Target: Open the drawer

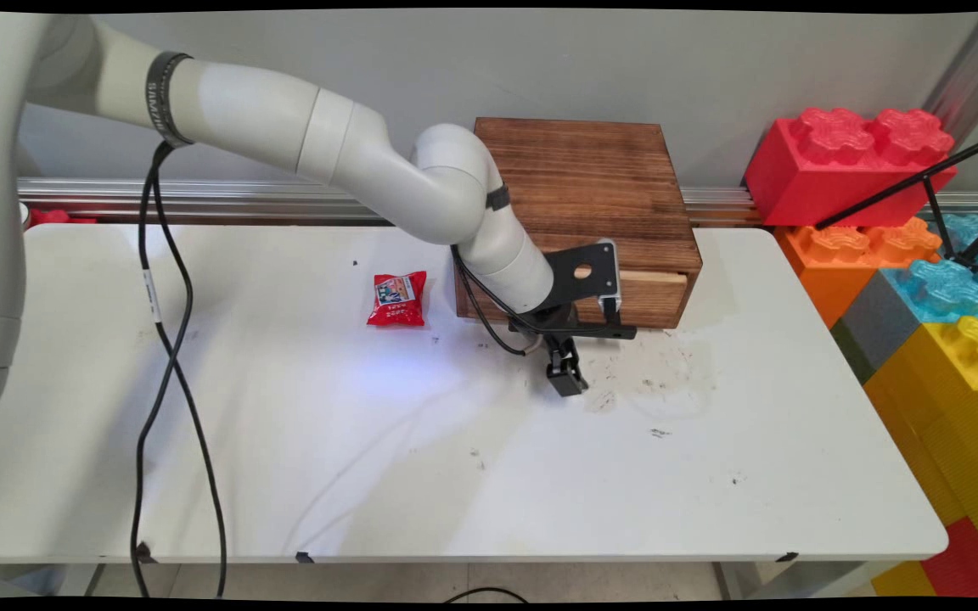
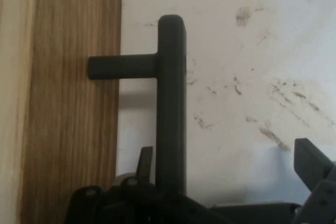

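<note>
Tool (image 2: pixel 226 177) fingers stand apart around the drawer's black handle (image 2: pixel 170 98), I see, not clamped; wooden drawer box (image 1: pixel 591 212) barely open; red packet (image 1: pixel 398 299) left on the surface (image 1: pixel 370 467).

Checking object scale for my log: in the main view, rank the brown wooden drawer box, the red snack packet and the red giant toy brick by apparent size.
1. Brown wooden drawer box, largest.
2. Red giant toy brick.
3. Red snack packet, clearly smallest.
</note>
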Action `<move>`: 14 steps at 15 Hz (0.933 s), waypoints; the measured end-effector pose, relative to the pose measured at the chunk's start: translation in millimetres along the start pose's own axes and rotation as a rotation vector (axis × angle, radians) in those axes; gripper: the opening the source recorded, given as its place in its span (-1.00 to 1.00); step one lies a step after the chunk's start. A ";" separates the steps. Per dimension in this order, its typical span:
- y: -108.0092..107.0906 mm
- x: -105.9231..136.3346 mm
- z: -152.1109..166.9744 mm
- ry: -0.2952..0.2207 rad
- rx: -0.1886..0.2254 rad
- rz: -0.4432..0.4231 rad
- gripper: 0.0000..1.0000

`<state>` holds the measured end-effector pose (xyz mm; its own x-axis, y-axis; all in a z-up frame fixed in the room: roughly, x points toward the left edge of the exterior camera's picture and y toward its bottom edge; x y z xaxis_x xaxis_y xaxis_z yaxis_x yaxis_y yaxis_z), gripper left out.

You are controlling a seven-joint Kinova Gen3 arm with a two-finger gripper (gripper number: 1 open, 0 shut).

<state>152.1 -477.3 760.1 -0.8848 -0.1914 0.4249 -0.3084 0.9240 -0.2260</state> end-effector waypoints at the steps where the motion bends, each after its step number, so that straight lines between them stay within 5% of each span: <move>1: 0.2 0.7 1.3 -0.001 -0.001 -0.004 1.00; 14: 32.4 8.8 -6.3 -0.004 -0.051 -0.025 1.00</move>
<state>136.5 -446.9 762.0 -0.8787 -0.2157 0.4259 -0.3120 0.9347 -0.1702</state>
